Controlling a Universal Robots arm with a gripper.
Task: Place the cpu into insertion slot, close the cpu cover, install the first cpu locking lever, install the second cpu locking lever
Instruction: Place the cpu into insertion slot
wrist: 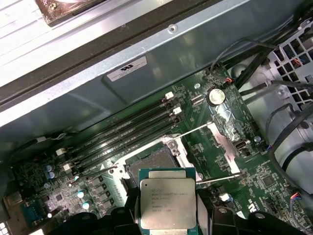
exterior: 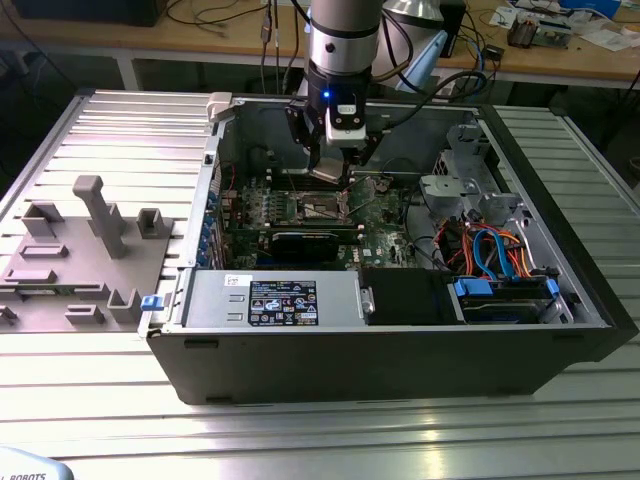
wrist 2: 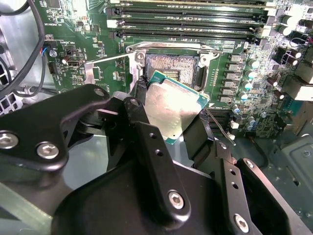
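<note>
Silver-grey metal is seen on the top of the cpu (wrist 2: 173, 110), which is pinched at two opposite edges between the black fingers (wrist 2: 146, 142) of the gripper (wrist 2: 168, 115). The jaws are closed onto the chip, with nothing else in the grip. In the first wrist view the cpu (wrist: 167, 203) is shown flat-side up, its green border just visible between the tips of the gripper (wrist: 167, 210).

The chip is held off the board, close over the insertion slot (wrist 2: 171, 66), and is not yet seated. The slot's dark pin field is left uncovered (wrist: 151, 164). The cpu cover (wrist 2: 107, 68) is seen swung open at one side of the socket, and the two thin locking levers (wrist: 193, 130) are seen sticking out away from it, unlatched. Long black memory slots (wrist: 127, 129) are laid out just beyond the socket.

In the exterior view the gripper (exterior: 330, 168) is seen lowered into the open computer case (exterior: 400, 330), above the green motherboard (exterior: 380, 240). The case is set on a slatted metal table (exterior: 300, 430), and a grey fixture block (exterior: 90, 250) is placed to the exterior view's left of it
</note>
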